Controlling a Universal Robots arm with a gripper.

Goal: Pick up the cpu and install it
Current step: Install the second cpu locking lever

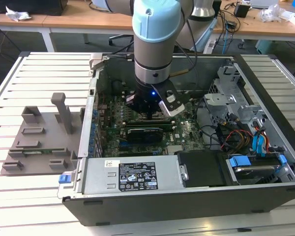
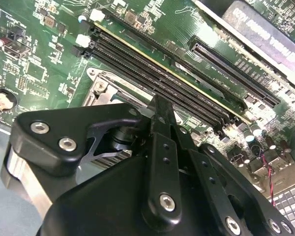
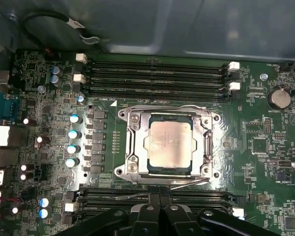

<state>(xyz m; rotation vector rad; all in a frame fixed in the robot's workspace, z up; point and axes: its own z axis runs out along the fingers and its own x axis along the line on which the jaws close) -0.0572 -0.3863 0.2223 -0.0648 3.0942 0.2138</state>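
Observation:
The cpu [image 3: 169, 145], a flat square chip with a silver-grey top, lies in the metal socket frame [image 3: 129, 147] on the green motherboard [image 3: 255, 162]. In the first wrist view my gripper [image 3: 160, 196] hangs over the socket's edge by a bank of memory slots. Its two black fingers are shut together with nothing between them. The second wrist view has the gripper [image 2: 160, 103] above a corner of the socket frame [image 2: 99, 84]. In the exterior view the gripper [image 1: 150, 112] is low inside the open computer case [image 1: 152, 206], covering the socket.
A grey plastic holder tray [image 1: 37, 142] sits on the slatted table at the exterior view's left. Memory slots [image 3: 157, 78] flank the socket on two sides. An expansion card [image 1: 145, 132], cables [image 1: 236, 135] and drive bays [image 1: 258, 164] crowd the case.

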